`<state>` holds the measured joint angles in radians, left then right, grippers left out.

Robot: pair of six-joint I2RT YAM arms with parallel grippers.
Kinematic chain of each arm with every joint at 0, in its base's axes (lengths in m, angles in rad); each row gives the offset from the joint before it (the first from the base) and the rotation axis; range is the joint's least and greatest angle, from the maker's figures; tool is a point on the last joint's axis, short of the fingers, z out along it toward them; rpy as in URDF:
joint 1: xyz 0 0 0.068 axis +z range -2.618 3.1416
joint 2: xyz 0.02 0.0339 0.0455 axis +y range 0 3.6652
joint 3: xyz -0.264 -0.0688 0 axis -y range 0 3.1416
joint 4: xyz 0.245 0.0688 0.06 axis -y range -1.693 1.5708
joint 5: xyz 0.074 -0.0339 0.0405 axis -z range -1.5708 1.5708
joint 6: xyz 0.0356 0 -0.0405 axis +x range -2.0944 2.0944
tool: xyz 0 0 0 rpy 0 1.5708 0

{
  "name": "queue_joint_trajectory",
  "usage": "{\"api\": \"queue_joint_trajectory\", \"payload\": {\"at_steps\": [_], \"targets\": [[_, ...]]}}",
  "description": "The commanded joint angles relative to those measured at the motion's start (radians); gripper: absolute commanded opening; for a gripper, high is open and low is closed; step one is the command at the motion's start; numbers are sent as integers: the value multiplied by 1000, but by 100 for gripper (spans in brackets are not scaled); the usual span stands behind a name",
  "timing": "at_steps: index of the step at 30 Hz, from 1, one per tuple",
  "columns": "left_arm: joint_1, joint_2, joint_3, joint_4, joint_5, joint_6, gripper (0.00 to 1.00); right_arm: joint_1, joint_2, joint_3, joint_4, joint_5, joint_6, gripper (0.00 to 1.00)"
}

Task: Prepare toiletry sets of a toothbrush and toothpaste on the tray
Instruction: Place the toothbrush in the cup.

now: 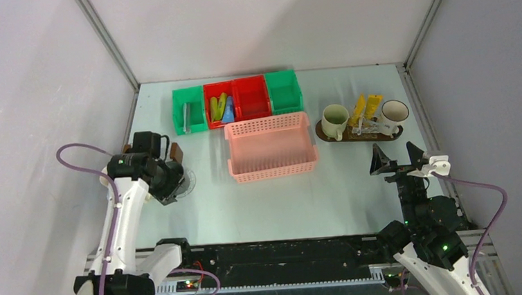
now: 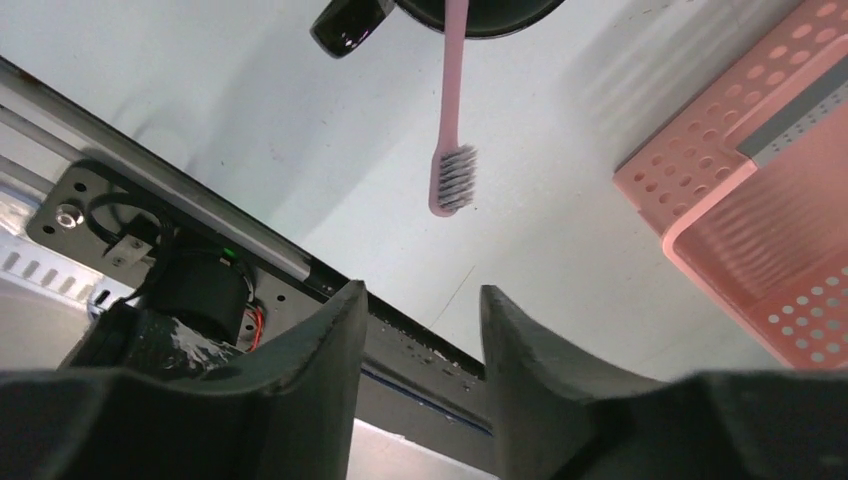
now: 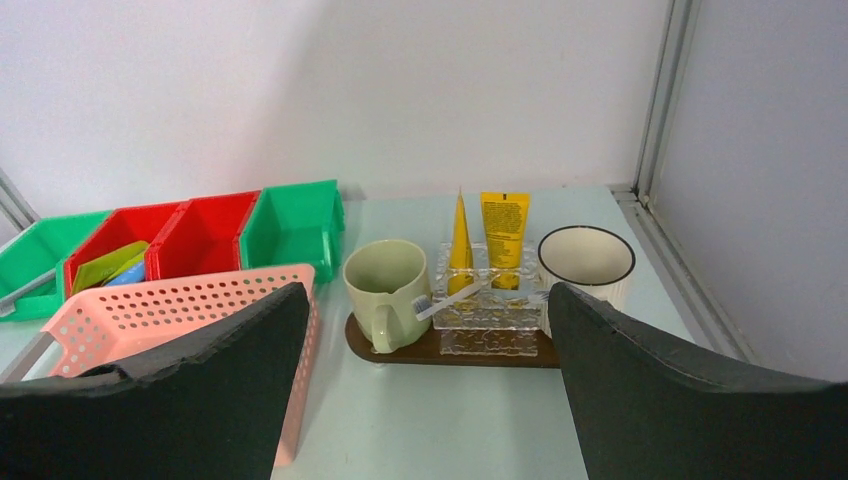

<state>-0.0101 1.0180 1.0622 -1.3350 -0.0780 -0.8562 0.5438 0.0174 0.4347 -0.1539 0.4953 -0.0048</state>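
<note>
Lying between left tool (image 2: 422,292) and tray (image 3: 460,358): pink basket (image 1: 271,147) | left tool apart; right tool (image 3: 428,292) apart

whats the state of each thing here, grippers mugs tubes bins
left gripper: open, nothing between its fingers
right gripper: open wide, empty
dark mug: pink toothbrush in it, bristle end sticking out
pale green mug: upright on the tray
white mug: upright on the tray, looks empty
yellow tubes: standing in the clear holder
left red bin: holds loose tubes
right red bin: empty
</note>
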Motion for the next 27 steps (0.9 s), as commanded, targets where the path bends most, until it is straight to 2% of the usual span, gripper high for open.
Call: {"api": "queue_joint_trajectory", "payload": {"at_steps": [1,5,10,17,27], "targets": [[7,-22,87,7,-49,12,57,4,-8,-4,39,16,-18,92],[7,-14,162,14,-88,31,73,0,-5,-4,39,17,-19,92],[6,29,266,71,-117,93,84,-8,-5,-4,40,16,-18,92],[-60,165,362,240,-188,217,85,-26,-8,-7,40,15,-14,92],[-139,420,402,501,-229,362,77,-45,-8,-10,39,8,-12,92]]}}
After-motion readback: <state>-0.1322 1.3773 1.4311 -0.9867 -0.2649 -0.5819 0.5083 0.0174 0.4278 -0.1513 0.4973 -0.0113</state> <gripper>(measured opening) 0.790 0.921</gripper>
